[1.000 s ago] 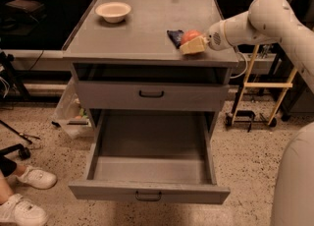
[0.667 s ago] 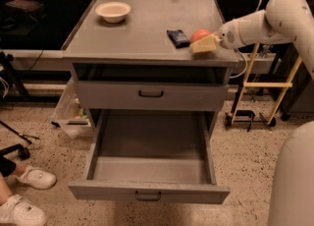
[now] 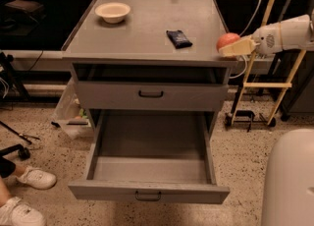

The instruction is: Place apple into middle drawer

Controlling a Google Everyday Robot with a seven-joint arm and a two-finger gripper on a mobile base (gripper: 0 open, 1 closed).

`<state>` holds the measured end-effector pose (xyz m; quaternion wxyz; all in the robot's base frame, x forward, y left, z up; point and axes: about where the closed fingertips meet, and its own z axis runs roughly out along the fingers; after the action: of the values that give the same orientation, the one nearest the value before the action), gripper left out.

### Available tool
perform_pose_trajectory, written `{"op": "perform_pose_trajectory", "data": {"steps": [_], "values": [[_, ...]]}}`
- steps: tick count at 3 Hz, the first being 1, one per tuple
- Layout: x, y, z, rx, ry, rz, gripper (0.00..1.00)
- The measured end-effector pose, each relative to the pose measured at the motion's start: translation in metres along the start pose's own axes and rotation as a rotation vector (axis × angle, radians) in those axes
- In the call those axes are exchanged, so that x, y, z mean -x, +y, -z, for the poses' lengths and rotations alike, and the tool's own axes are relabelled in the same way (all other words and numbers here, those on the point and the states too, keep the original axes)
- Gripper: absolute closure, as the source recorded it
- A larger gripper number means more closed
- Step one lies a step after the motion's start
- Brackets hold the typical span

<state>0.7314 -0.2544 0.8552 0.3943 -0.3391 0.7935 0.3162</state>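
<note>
gripper [image 3: 232, 47] at the right edge of the cabinet top [image 3: 142, 28], fingers clamped on the apple [image 3: 226, 39], which looks lifted just off the surface. Held out at the side, probably so the arm can drop past the edge. middle drawer [image 3: 147, 190] is pulled out with nothing in it, ready to receive. Upper drawer [image 3: 147, 95] shut. Dark blue packet [image 3: 179, 38] near the apple, cream bowl [image 3: 113, 12] well apart, both on top

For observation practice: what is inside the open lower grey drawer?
The wide grey drawer shows only bare floor; its rear is shadowed. The tool holds the round red-orange apple at the countertop's right edge.
</note>
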Motion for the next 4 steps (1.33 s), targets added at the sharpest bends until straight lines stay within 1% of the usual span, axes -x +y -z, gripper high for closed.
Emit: {"op": "perform_pose_trajectory", "data": {"steps": [1, 2, 3, 4], "values": [[0.011, 0.016, 0.008, 0.054, 0.0, 0.031, 1.0], [0.01, 0.015, 0.007, 0.052, 0.002, 0.029, 1.0], [0.0, 0.028, 0.016, 0.069, 0.013, 0.043, 1.0], [0.008, 0.049, 0.087, -0.058, -0.043, 0.191, 1.0]]}}
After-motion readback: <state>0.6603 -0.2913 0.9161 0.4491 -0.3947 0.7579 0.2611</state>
